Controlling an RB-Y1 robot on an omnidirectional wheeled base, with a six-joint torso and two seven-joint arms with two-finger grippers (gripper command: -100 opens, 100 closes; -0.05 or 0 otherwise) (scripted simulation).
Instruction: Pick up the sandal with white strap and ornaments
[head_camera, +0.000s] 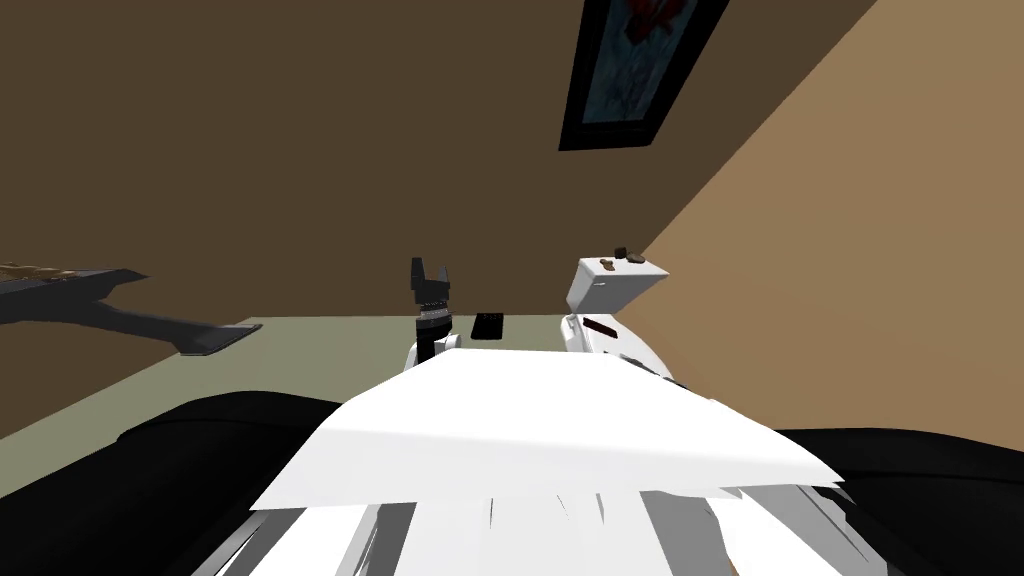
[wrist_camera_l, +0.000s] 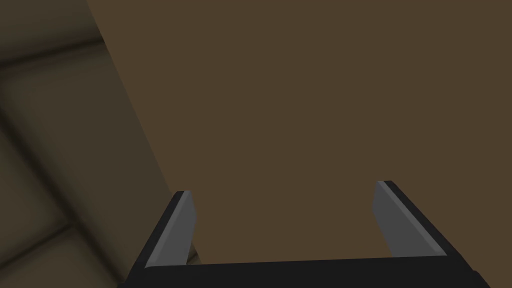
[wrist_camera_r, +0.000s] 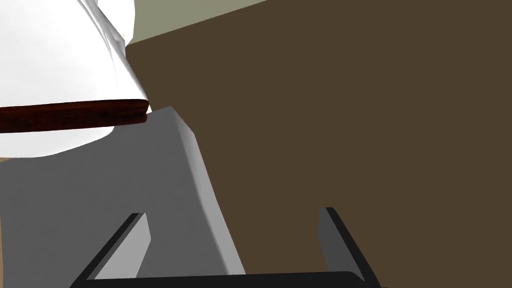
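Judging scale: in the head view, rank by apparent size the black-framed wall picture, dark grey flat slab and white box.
1. Black-framed wall picture, cut by the edge.
2. Dark grey flat slab, nearly alike.
3. White box.

Past my left gripper (head_camera: 430, 268) stands a dark brown wall (head_camera: 300, 150). It meets a lighter tan wall (head_camera: 880, 250) well off to the gripper's right. A black-framed picture (head_camera: 635, 70) hangs on the brown wall, high and to the right of the gripper. Far to the gripper's left, a dark grey flat shape (head_camera: 130, 315) juts out over the pale green floor (head_camera: 300, 350). Farther to the gripper's right sits a white box (head_camera: 610, 285).
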